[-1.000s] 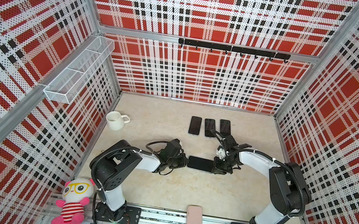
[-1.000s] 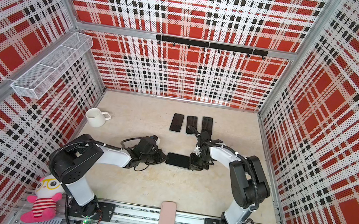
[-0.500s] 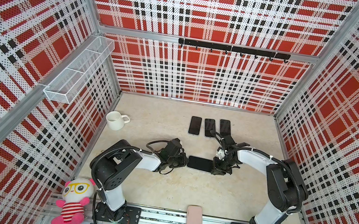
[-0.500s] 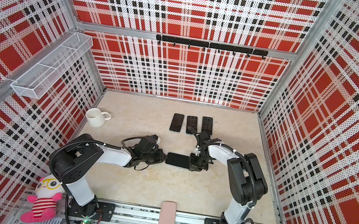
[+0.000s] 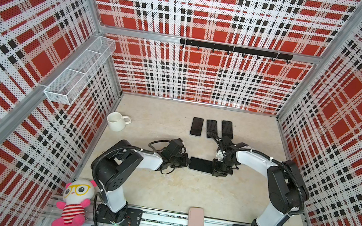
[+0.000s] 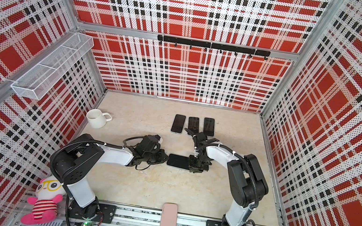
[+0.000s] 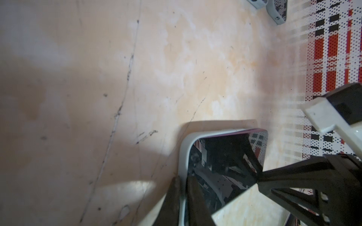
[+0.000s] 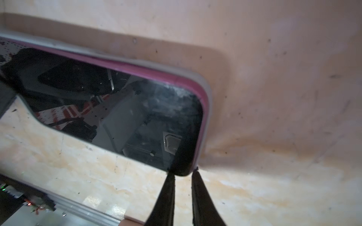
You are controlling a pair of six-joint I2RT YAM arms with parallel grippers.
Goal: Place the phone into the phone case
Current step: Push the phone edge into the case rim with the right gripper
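Left end effector (image 7: 182, 179): clamped right down, and it looks like it's pinching the pale rim of the phone case (image 7: 184, 148) at the 9 o'clock end.
Right end effector (image 8: 183, 173): jaws only a sliver apart, tips right at a corner of the phone (image 8: 117, 109) at the 3 o'clock end. Honestly can't tell if it's gripping or just touching.
Phone spot: flat, screen up, roughly mid table (image 5: 163, 189), lying 9-to-3 between the two arms.
Done so far: phone sits inside the case as far as I can see. The rim wraps its end and long side in both wrist views.
Iffy bit: the phone's purple side shows as a band above the grey rim along one long edge, so I'd guess that side isn't snapped fully home.
Left to do: probably press that edge and corner in, then let go.
Elsewhere: three more phones (image 5: 212, 128) in a row at 12 o'clock.
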